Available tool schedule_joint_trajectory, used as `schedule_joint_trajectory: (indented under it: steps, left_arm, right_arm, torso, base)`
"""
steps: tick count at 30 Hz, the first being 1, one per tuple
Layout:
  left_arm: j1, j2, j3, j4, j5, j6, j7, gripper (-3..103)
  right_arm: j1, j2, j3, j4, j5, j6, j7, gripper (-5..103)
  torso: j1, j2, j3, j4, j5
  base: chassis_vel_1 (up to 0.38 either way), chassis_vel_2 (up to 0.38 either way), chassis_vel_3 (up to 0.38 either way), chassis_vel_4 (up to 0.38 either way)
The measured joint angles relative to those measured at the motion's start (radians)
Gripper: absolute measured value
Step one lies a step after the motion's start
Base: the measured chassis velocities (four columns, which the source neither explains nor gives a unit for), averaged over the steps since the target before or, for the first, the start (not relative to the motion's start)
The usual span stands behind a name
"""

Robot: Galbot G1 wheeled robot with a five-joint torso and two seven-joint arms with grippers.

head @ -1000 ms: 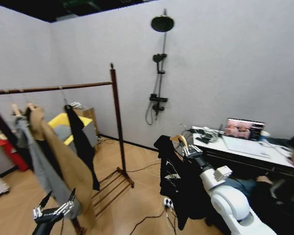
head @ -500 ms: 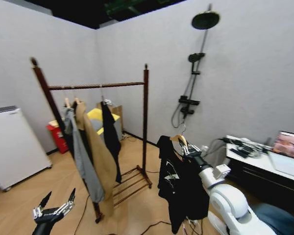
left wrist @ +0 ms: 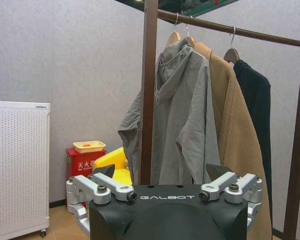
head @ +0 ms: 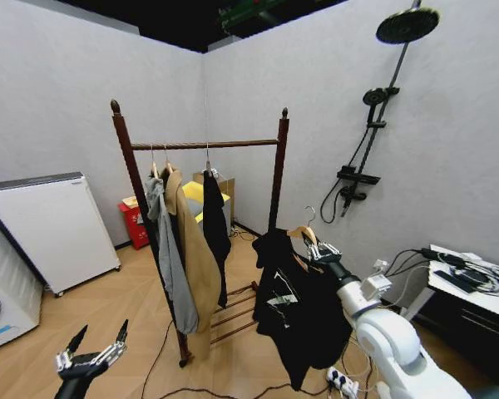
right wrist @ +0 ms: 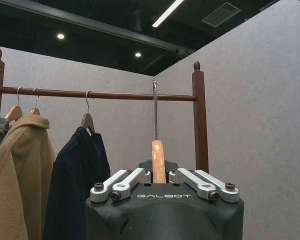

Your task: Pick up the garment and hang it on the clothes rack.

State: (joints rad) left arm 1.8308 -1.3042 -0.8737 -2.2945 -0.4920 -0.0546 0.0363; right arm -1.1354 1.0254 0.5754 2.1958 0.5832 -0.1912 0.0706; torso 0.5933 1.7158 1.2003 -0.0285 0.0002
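The garment is a black top with small white marks, hanging from a light wooden hanger at centre right in the head view. My right gripper is shut on that hanger and holds it up, its metal hook pointing upward. The clothes rack, dark red-brown with two knob-topped posts, stands just left of and beyond the garment. In the right wrist view its rail runs behind the hook. My left gripper hangs open and empty low at the left, facing the rack's post.
A grey hooded jacket, a tan coat and a dark top hang on the rail's left and middle. A white appliance and red box stand left. A shower fixture is on the wall, a desk at right, and cables on the floor.
The whole head view has swung, so the camera turned: the rack now sits near centre and the desk has slid to the right edge. Both arms keep their places in the picture.
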Motion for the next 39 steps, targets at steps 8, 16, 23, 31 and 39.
schedule_joint_trajectory:
  steps: [8, 16, 23, 31, 39]
  left_arm:
    - [0.0, 0.0, 0.0, 0.0, 0.0, 0.0, 0.0, 100]
    - [0.0, 0.0, 0.0, 0.0, 0.0, 0.0, 0.0, 100]
    - [0.0, 0.0, 0.0, 0.0, 0.0, 0.0, 0.0, 100]
    - [0.0, 0.0, 0.0, 0.0, 0.0, 0.0, 0.0, 100]
    - [0.0, 0.0, 0.0, 0.0, 0.0, 0.0, 0.0, 100]
  right_arm:
    - [0.025, 0.003, -0.016, -0.007, 0.0, -0.016, -0.033, 10]
    - [-0.01, 0.02, -0.016, 0.01, -0.015, -0.009, -0.059, 10]
    - [-0.001, 0.009, -0.017, -0.004, -0.006, 0.045, -0.179, 10]
    - [0.253, -0.047, -0.122, -0.09, 0.117, -0.049, -0.132, 10]
    - [0.608, -0.039, -0.364, -0.341, 0.142, -0.055, -0.078, 10]
  torso:
    - [0.0, 0.0, 0.0, 0.0003, -0.0003]
    - [0.0, 0.0, 0.0, 0.0003, -0.0003]
    - [0.001, 0.0, 0.0, 0.0004, -0.0004]
    - [0.0, 0.0, 0.0, 0.0, 0.0]
    - [0.0, 0.0, 0.0, 0.0003, -0.0003]
  base:
    - [0.0, 0.0, 0.0, 0.0]
    - [-0.066, 0.053, 0.061, -0.056]
    - [-0.155, 0.142, 0.158, -0.161]
    - [-0.049, 0.025, 0.013, -0.038]
    - [0.047, -0.016, -0.021, 0.034]
